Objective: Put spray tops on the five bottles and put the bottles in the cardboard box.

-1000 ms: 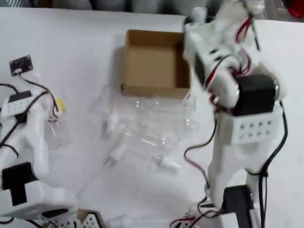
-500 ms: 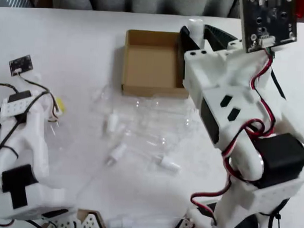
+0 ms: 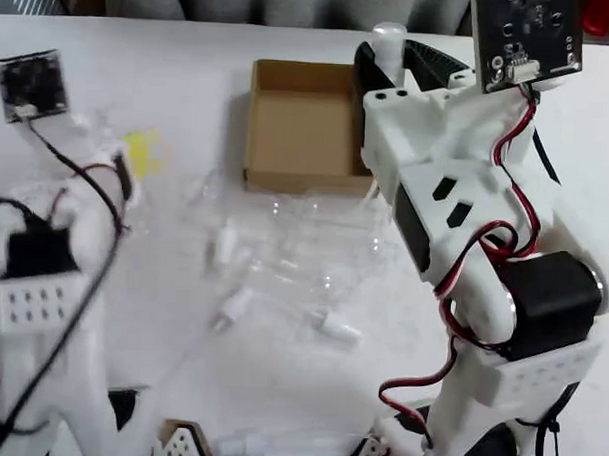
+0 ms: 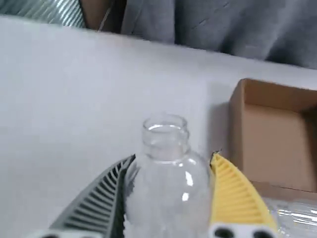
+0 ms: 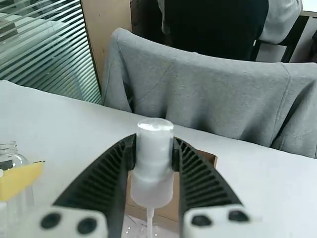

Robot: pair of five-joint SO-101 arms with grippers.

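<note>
The left gripper [image 4: 173, 161] was clamped on a clear bottle [image 4: 166, 191] at the shoulder. The bottle stood upright with its neck open, its lower body cut off by the frame edge. The right gripper [image 5: 153, 146] pinched a spray top [image 5: 153, 166] upright near a corner of the cardboard box [image 3: 306, 133] — the dip tube ran out of frame. The other bottles [image 3: 314, 238] lay in a transparent heap just beside the box, outlines hard to separate; loose spray tops [image 3: 336, 329] lay nearby.

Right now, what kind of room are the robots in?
Probably an office or lab room: a white table, window blinds, and a chair draped in grey cloth.
</note>
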